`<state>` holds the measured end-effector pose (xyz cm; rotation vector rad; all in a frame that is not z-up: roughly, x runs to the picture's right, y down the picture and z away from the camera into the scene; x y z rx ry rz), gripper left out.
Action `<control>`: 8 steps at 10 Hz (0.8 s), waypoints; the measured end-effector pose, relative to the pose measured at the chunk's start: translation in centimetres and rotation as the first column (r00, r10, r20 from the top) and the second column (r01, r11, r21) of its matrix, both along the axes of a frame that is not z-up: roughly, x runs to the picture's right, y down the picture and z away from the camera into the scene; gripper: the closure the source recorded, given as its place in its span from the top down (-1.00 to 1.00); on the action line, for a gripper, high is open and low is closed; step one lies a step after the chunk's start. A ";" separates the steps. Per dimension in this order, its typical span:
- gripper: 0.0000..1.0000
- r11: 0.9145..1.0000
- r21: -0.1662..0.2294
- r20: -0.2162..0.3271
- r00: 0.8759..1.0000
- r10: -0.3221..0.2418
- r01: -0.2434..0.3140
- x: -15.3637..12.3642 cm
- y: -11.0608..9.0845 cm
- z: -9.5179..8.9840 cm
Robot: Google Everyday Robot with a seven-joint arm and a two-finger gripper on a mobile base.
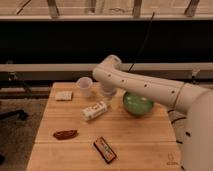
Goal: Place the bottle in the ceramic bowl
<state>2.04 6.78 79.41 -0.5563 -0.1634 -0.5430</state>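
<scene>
Just left of the ceramic bowl, we see the gripper hanging over the wooden table, its fingers spread with nothing between them. Farther left of the bowl and a little nearer the front edge, the bottle lies on its side on the table, close to the gripper but not held. Left of the bowl toward the back stands a white cup, and front-left of the bowl lies a flat dark packet.
</scene>
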 end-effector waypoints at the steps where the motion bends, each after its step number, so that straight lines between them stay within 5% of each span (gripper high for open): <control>1: 0.60 1.000 -0.003 0.005 1.000 -0.004 0.004 -0.3 0.2 0.3; 8: 0.60 0.999 -0.012 0.036 0.999 -0.038 0.038 -2.7 1.1 2.4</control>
